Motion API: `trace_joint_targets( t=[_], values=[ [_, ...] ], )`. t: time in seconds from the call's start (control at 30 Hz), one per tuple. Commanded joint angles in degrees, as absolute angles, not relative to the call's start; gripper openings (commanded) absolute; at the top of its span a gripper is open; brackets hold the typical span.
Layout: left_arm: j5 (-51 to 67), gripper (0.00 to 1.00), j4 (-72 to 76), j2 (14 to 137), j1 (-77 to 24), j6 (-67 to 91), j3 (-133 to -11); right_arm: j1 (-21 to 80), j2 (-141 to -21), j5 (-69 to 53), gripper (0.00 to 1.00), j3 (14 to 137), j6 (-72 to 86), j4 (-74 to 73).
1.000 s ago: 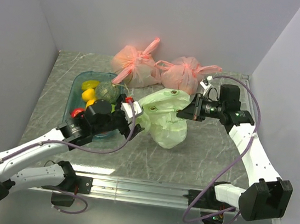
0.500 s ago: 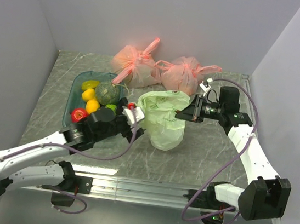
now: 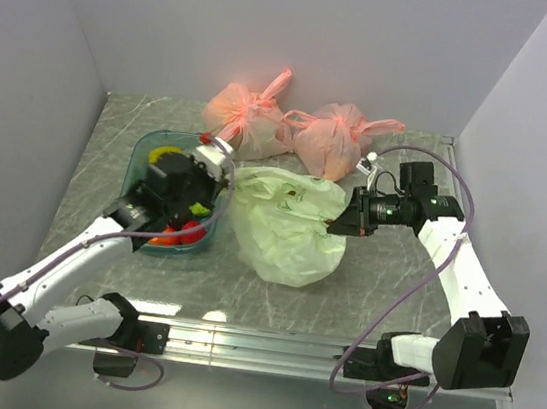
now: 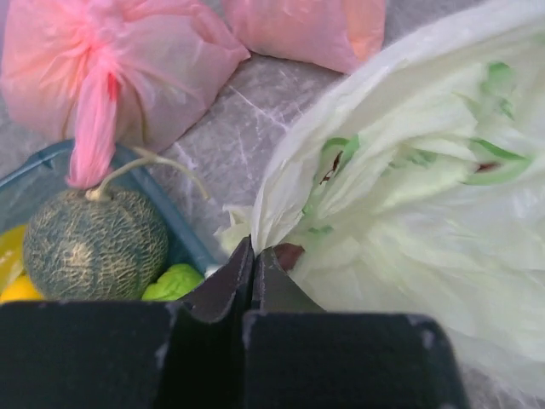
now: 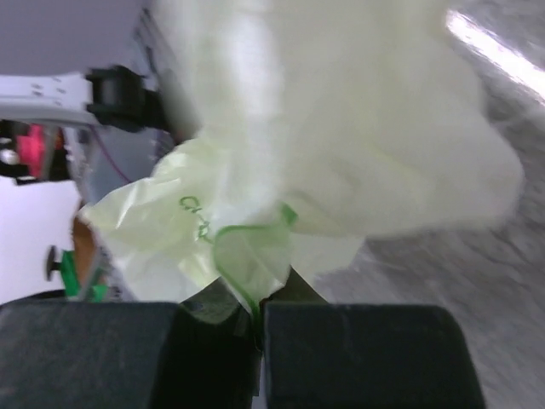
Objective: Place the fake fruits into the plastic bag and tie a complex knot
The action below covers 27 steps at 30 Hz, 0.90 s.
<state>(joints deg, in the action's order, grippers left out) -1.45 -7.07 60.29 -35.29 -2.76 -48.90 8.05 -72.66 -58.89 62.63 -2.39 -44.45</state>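
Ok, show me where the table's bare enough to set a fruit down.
Bare table runs along the front, between the plastic bag and the rail. Another patch lies in the back left corner, behind the blue bin. Crowded: the middle and back, with bag, bin and two pink bags.

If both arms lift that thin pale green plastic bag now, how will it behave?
Probably floppy: the thin pale green plastic bag sags crumpled between the left gripper and right gripper. Likely light: its translucent film looks slack and unfilled. It may slip from such small pinches.
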Motion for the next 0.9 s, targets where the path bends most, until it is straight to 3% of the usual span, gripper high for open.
trace_joint_targets(
  t=[0.0, 0.13, 0.2, 0.33, 0.4, 0.43, 0.5, 0.6, 0.8, 0.87],
  values=[
    [17.5, 0.0, -11.5, 57.2, -27.3, 3.7, -50.6, 5.9, -73.9, -54.3, 0.0, 64.3, -19.8, -54.0],
    [37.5, 0.0, -11.9, 56.7, -12.1, 10.4, -49.4, 2.1, -76.1, -47.8, 0.0, 63.2, -26.0, -52.0],
    [47.7, 0.0, -12.0, 57.7, -8.9, 14.1, -49.5, 0.4, -76.9, -43.4, 0.0, 62.9, -27.8, -49.8],
    [56.6, 0.0, -9.2, 59.9, -7.3, 19.7, -49.2, -1.5, -80.0, -43.1, 0.0, 65.8, -30.6, -48.2],
    [57.3, 0.01, -5.8, 60.5, -7.9, 24.4, -48.8, -0.3, -81.1, -43.0, 0.15, 68.7, -29.4, -48.9],
    [55.8, 0.01, -5.8, 61.1, -9.0, 24.9, -49.2, -0.3, -81.7, -41.3, 0.31, 69.7, -28.3, -48.9],
    [55.3, 0.0, -2.8, 61.6, -9.7, 28.1, -49.3, 1.4, -81.4, -40.2, 0.52, 72.1, -25.2, -48.3],
    [52.0, 0.01, -1.5, 62.8, -12.6, 32.7, -49.7, 1.3, -76.1, -37.2, 0.92, 74.9, -21.4, -45.2],
    [50.0, 0.01, -4.8, 64.6, -19.1, 31.4, -53.0, 3.1, -70.5, -36.3, 0.95, 81.9, -20.9, -42.8],
    [50.4, 0.01, -4.3, 65.4, -20.5, 32.2, -53.5, 9.2, -69.9, -35.0, 0.95, 84.3, -21.4, -42.7]
  ],
)
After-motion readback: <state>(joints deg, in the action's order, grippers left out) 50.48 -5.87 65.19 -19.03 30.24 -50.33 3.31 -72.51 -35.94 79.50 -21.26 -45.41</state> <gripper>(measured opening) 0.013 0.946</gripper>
